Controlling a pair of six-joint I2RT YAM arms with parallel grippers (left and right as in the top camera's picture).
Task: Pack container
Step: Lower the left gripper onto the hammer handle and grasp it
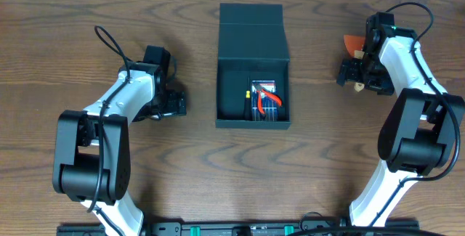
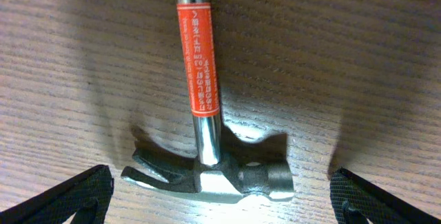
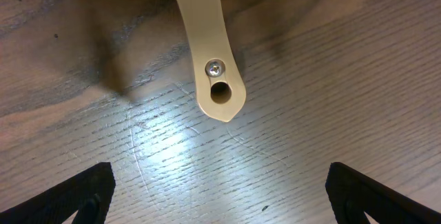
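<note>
The container [image 1: 232, 91] is a dark box in the middle of the table, with its flap lid [image 1: 251, 22] open at the back. Red-handled pliers [image 1: 266, 98] lie inside at the right. My left gripper [image 1: 171, 102] is open left of the box. In the left wrist view its fingers [image 2: 220, 203] straddle a steel claw hammer [image 2: 210, 176] with an orange label, lying on the table. My right gripper [image 1: 354, 73] is open right of the box. In the right wrist view its fingers [image 3: 220, 196] hover over bare wood just below a beige tool handle [image 3: 207, 45].
An orange object [image 1: 354, 43] lies by the right gripper at the back right. The wooden table [image 1: 327, 156] stretches toward the front.
</note>
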